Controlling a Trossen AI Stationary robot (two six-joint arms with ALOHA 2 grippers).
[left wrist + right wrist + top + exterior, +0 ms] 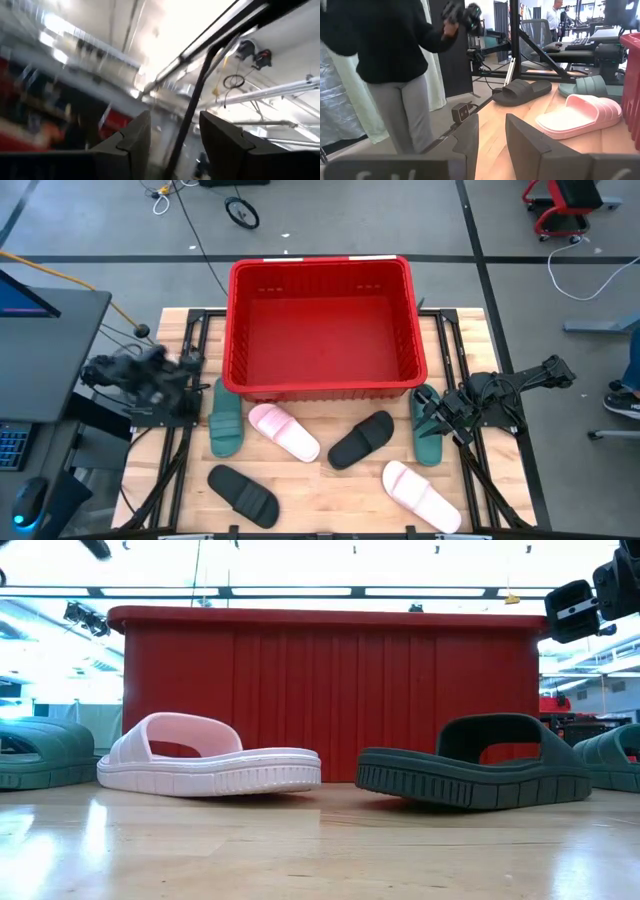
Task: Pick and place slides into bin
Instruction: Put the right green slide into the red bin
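The red bin stands at the table's far middle. Six slides lie sole down on the table in front of it: a dark green one, a pink one, a black one, a dark green one, a pink one and a black one. My right gripper is open and empty above the right green slide, clear of it, its fingers pointing toward the table's left. My left gripper is open and empty at the bin's left, tipped upward.
A person in a dark top stands beyond the table's edge holding a controller. A monitor and keyboard stand left of the table. In the low view the pink slide and the black slide lie before the bin wall.
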